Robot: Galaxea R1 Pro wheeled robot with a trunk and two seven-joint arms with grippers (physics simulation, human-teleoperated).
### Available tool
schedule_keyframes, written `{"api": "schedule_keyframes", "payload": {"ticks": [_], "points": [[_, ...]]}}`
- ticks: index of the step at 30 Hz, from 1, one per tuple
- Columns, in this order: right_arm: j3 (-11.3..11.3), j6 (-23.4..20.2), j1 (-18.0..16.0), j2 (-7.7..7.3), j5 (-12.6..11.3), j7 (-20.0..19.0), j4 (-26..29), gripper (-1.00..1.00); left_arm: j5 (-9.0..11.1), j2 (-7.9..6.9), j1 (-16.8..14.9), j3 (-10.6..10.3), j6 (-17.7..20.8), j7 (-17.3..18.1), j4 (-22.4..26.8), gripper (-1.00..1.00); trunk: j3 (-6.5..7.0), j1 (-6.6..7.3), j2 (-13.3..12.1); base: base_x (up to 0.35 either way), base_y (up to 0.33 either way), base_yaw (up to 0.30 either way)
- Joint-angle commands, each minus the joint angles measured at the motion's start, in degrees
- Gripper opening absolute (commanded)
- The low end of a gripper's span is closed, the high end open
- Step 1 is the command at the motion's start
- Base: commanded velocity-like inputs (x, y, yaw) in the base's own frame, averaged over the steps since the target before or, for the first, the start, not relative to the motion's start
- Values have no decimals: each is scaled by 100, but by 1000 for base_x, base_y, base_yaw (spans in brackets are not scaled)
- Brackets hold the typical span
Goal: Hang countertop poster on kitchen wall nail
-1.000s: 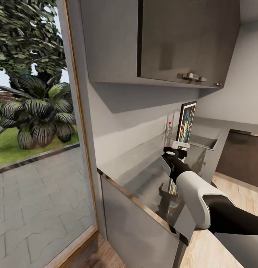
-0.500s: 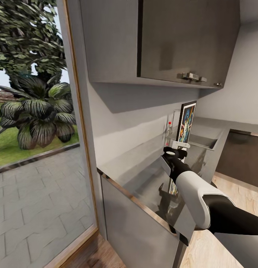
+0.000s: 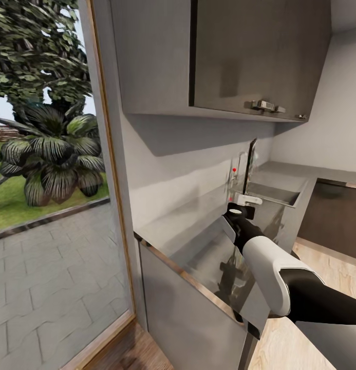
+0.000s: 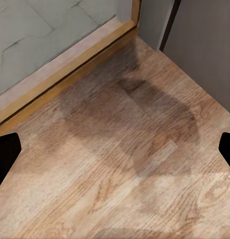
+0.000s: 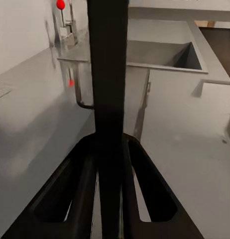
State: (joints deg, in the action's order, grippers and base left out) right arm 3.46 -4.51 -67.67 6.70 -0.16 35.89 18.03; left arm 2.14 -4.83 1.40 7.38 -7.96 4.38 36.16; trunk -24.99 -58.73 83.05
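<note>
Right gripper (image 3: 246,200) was clamped on the lower edge of the poster (image 3: 251,162); in the right wrist view the two fingers (image 5: 80,184) pressed against either face of a dark slab rising straight out from between them, so the grip read as firm and central. The poster (image 5: 108,74) stood upright above the gripper, long axis vertical, clear of the kitchen countertop (image 3: 198,231), which lay below the hand. From the head it showed nearly edge-on, a thin dark strip, faces turned toward and away from the grey wall (image 3: 172,169) that lay to the gripper's left, close by. That was the relation that mattered: the wall stood just beside the held poster, the flat of the frame roughly parallel to it, so a short sideways carry toward the wall looked like the move to come, judged from the pose alone. No wall nail could be made out on that wall; too small or hidden. A tap with red markers (image 3: 234,169) stood between poster and wall, a likely snag. Sink (image 3: 278,194) lay beyond the gripper. Left gripper hung low over the wooden floor (image 4: 125,164), well away from the work; its dark fingertips (image 4: 5,154) sat wide apart at the frame edges with nothing between them
</note>
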Motion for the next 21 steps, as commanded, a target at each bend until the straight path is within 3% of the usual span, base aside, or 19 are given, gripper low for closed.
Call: {"api": "schedule_keyframes", "payload": {"ticks": [1, 21], "points": [[23, -24, -2, 3, -11, 15, 11, -100, 23, 3, 1, 21, -3, 46, 5, 100, -5, 0, 3, 0, 0, 0], [24, -15, -1, 6, -11, 23, 21, -100, 23, 1, 1, 26, -3, 46, 13, 100, 0, 0, 3, 0, 0, 0]]}}
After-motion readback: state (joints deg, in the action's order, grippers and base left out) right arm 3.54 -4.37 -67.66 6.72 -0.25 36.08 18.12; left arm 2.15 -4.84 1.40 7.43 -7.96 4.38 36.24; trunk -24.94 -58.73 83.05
